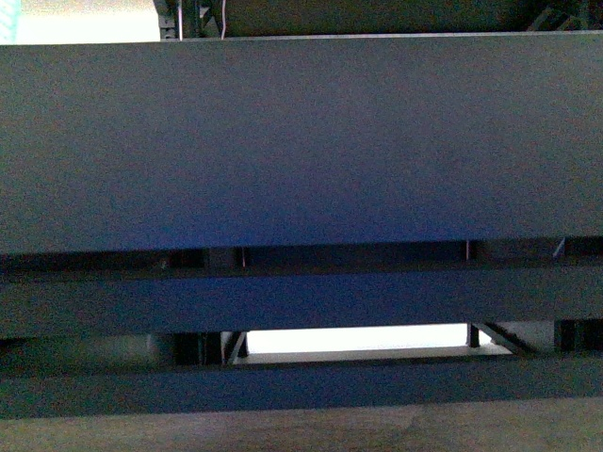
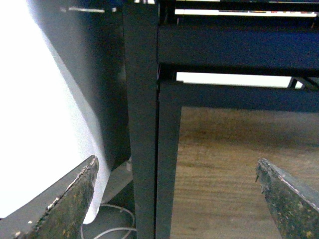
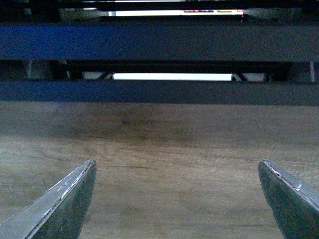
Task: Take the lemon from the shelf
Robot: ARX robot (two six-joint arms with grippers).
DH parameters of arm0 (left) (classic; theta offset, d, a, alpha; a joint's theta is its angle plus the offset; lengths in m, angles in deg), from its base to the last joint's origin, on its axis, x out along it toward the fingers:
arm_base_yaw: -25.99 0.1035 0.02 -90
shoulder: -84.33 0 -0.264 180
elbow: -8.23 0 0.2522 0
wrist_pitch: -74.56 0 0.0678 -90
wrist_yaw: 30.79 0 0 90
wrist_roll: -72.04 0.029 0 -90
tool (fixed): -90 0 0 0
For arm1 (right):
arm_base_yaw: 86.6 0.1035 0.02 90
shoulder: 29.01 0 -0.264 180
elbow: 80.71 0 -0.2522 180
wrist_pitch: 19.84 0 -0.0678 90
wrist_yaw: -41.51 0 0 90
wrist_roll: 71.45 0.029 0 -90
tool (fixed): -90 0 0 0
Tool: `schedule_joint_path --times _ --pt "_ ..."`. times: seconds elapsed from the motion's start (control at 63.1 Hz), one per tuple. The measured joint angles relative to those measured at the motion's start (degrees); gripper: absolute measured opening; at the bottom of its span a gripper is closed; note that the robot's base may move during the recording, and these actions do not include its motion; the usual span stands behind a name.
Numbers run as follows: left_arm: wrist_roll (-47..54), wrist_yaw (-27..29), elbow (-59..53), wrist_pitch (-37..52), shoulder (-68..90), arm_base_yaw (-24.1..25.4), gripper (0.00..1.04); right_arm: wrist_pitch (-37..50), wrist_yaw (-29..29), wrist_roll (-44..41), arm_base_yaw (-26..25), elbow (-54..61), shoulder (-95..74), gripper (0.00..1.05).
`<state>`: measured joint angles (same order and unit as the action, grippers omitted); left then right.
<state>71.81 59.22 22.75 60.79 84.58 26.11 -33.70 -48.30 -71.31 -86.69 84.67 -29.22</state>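
Searching stage: lemon not in sight, both tools empty

L tool (image 2: 175, 162): fingers spread wide, nothing between them. Sits low beside a shelf (image 2: 142, 124) post. White panel (image 2: 35, 109) and a cable (image 2: 112, 219) are on one side of the post, wood-look surface (image 2: 219, 159) on the other.

Front cam: filled by a broad tray lip (image 1: 301, 141) and lower rails, v. close. Can't see onto any tray.

R tool (image 3: 177, 162): also wide open and empty, low in front of the wood-look surface, facing the bottom rails (image 3: 159, 92).

Lemon: not visible in any view, so pos. rel. to either tool can't be told. Presumably up on a tray above cam line.

Step, my read: approach/locate, grasp not begun. Next move needs an arm raised above a tray lip to get eyes on the fruit, then line up w/ fingers open, clearing the lip.
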Motion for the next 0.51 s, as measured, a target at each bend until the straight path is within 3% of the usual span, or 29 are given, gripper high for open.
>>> schedule_joint_path --times 0.507 --pt "-0.02 0.02 0.0 0.0 0.0 0.0 0.97 0.0 -0.02 0.02 0.0 0.0 0.0 0.97"
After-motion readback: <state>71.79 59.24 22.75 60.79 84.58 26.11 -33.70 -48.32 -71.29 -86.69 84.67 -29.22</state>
